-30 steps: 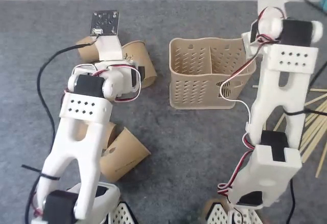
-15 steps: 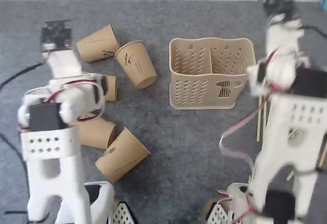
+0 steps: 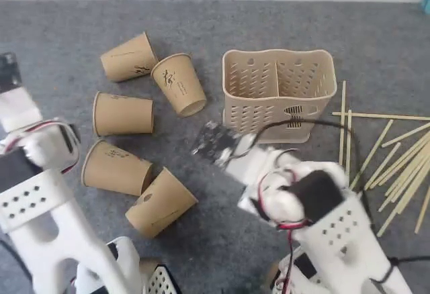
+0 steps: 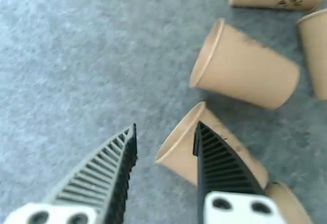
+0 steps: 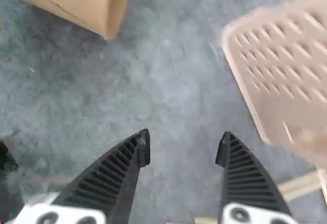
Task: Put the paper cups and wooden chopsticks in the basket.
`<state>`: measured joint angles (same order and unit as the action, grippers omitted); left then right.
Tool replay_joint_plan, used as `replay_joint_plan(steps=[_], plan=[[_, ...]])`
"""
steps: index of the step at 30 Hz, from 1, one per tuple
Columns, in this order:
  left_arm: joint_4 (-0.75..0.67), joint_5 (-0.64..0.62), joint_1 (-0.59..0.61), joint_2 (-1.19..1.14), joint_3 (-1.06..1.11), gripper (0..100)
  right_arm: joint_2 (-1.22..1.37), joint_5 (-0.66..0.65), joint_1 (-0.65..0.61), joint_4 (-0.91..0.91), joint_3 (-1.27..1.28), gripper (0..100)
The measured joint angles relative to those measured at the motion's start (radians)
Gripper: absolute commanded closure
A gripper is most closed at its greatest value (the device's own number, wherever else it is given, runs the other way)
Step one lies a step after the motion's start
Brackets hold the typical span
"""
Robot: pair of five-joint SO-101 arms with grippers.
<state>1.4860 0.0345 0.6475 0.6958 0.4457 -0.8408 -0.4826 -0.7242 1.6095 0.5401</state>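
5 paper cups (image 3: 123, 114) lie sideways, likely light and crushable; you should pinch each at its stiffer rim. The wooden chopsticks (image 3: 408, 168) look thin and slippery. Left tool (image 4: 166, 127) and right tool (image 5: 186, 133) gape, empty.

The tabletop (image 3: 60, 45) has a grey, felt-like surface. Five cups (image 3: 123, 114) lie on their sides in a loose cluster on its left half. The basket (image 3: 259, 116) stands upright near the middle. Chopsticks (image 3: 396, 166) lie scattered on the right, the nearest just beside the basket.
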Motion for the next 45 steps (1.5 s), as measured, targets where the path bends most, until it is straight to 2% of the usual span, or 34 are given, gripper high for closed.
replay_joint_plan(steps=[4,9,14,17,19,25,36,39,43,45], plan=[[-0.015,0.048,0.1,0.0,0.046,82,0.0,0.029,-0.089,-0.167,0.123,77.5],[-0.115,0.1,0.212,0.0,0.135,82,0.005,0.051,-0.218,-0.354,0.219,77.5],[-0.232,0.137,0.236,0.0,0.27,82,0.104,0.138,-0.245,-0.528,0.23,77.3],[-0.307,0.137,0.242,0.0,0.353,82,0.212,0.181,-0.259,-0.598,0.23,72.7],[-0.347,0.135,0.242,0.0,0.393,82,0.275,0.186,-0.275,-0.621,0.23,68.9],[-0.451,0.051,0.241,0.0,0.46,82,0.371,0.196,-0.316,-0.643,0.23,70.7],[-0.471,0.017,0.242,0.0,0.466,82,0.522,0.258,-0.354,-0.75,0.23,71.5],[-0.479,0.003,0.242,0.0,0.479,82,0.555,0.258,-0.391,-0.755,0.23,78.3],[-0.514,-0.002,0.242,0.0,0.512,82,0.559,0.235,-0.397,-0.755,0.23,99.1],[-0.516,-0.002,0.242,0.0,0.514,82,0.559,0.212,-0.397,-0.755,0.23,96.9]])
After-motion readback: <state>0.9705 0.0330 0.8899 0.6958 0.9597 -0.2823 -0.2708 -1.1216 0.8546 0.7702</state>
